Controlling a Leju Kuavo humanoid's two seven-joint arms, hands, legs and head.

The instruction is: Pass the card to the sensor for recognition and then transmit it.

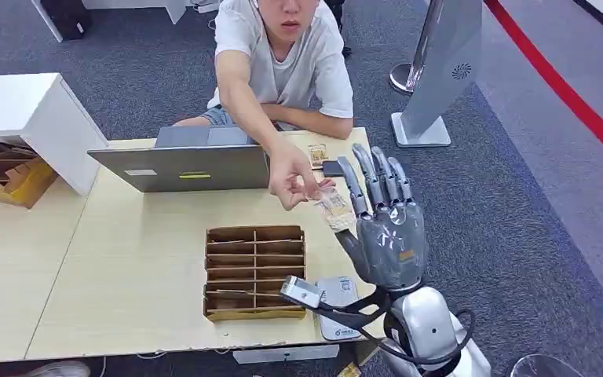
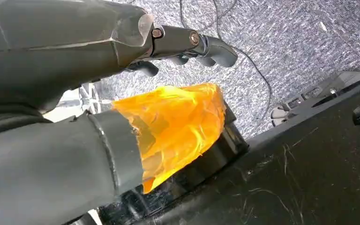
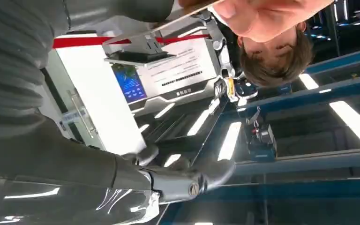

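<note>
A person's hand (image 1: 292, 179) reaches over the table and pinches a small pale card (image 1: 334, 209) at its far end. My right hand (image 1: 385, 228) is raised just right of it, fingers straight up and apart; the card's near end lies by my thumb, and nothing is gripped. In the right wrist view the card's edge (image 3: 159, 26) runs under the person's fingers (image 3: 262, 16), apart from my fingers (image 3: 192, 183). The flat white sensor pad (image 1: 338, 305) lies at the table's front edge beside a small silver cabled unit (image 1: 301, 291). My left hand (image 2: 168, 70) hangs over the carpet, holding nothing.
A cardboard divider tray (image 1: 255, 271) sits mid-table, an open laptop (image 1: 180, 165) behind it. Small items (image 1: 319, 154) lie near the far edge. A white cabinet (image 1: 23, 114) and a cardboard box (image 1: 0, 177) stand at the left, a kiosk stand (image 1: 440, 78) at the far right.
</note>
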